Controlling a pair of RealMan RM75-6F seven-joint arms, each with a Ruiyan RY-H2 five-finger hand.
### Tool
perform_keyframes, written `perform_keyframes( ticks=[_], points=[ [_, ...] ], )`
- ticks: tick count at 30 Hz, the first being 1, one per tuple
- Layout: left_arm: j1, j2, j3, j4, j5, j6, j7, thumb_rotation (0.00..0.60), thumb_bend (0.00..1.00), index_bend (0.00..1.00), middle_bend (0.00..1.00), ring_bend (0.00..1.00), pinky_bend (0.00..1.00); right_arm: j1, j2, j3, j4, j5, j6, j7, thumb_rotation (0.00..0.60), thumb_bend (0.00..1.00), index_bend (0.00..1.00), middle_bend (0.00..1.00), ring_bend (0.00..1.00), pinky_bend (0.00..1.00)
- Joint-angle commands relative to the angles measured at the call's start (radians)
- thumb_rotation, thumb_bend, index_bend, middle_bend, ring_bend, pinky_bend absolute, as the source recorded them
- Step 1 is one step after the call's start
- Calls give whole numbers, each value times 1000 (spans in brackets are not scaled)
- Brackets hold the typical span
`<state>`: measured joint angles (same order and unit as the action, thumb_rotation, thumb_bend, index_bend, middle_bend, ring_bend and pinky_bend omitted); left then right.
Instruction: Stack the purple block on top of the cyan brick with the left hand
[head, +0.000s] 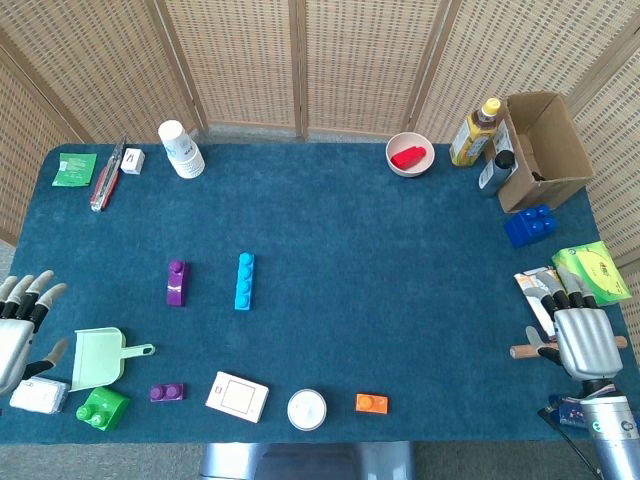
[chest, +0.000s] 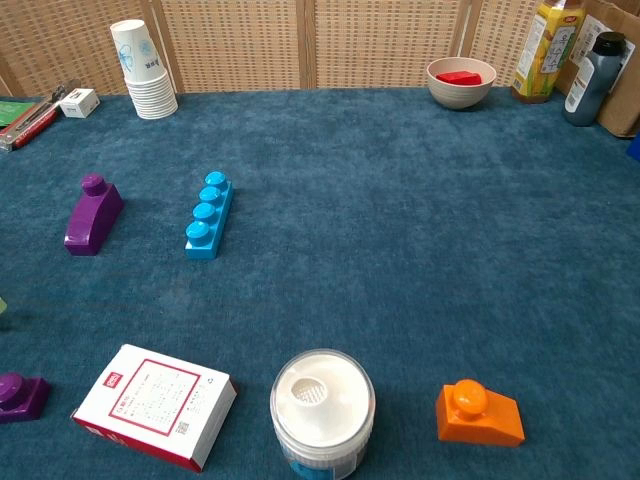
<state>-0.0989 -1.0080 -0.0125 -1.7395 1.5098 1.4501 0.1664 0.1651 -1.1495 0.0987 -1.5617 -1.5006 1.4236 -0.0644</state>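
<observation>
Purple block (head: 176, 283) sits beside the cyan brick (head: 244, 280), well apart from the left hand (head: 22, 322) (fingers spread, holding nothing)

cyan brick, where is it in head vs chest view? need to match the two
Head view: cyan brick left of centre on the blue table, lying lengthwise away from the robot, just right of the purple block.
Chest view: cyan brick upper left, studs up, again right of the purple block.
Shared landmark: the stack of paper cups behind both, at the table's far left.
</observation>
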Motion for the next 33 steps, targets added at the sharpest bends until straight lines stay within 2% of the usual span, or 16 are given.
perform_keyframes(
  ticks=[1, 12, 17, 24, 29, 33],
  points=[
    [-4, -7, -1, 3, -1, -6, 1, 600, 376, 156, 67, 0, 0, 4, -4, 2, 2, 5, -6, -1, 591, 310, 293, 172, 0, 142],
    [-15, 11, -2, 3, 25, -7, -16, 600, 376, 163, 72, 0, 0, -7, 1, -3, -10, -1, 19, 4, 590, 311, 293, 172, 0, 142],
    [-53, 28, -11, 40, 29, -58, -34, 600, 376, 163, 71, 0, 0, -15, 6, -2, -22, 1, 31, -1, 591, 310, 294, 172, 0, 142],
    [-152, 18, -20, 155, 57, -184, -31, 600, 376, 162, 60, 0, 0, -16, 6, 2, -28, 13, 32, -7, 594, 310, 293, 173, 0, 142],
    [-243, -35, -26, 280, 89, -283, -4, 600, 375, 131, 46, 0, 0, -17, 4, 7, -25, 30, 28, -10, 593, 311, 293, 172, 0, 142],
    [-307, -94, -20, 379, 118, -348, -32, 600, 376, 103, 33, 0, 0, -19, 7, 9, -26, 52, 17, -15, 595, 309, 293, 172, 0, 142]
  ],
)
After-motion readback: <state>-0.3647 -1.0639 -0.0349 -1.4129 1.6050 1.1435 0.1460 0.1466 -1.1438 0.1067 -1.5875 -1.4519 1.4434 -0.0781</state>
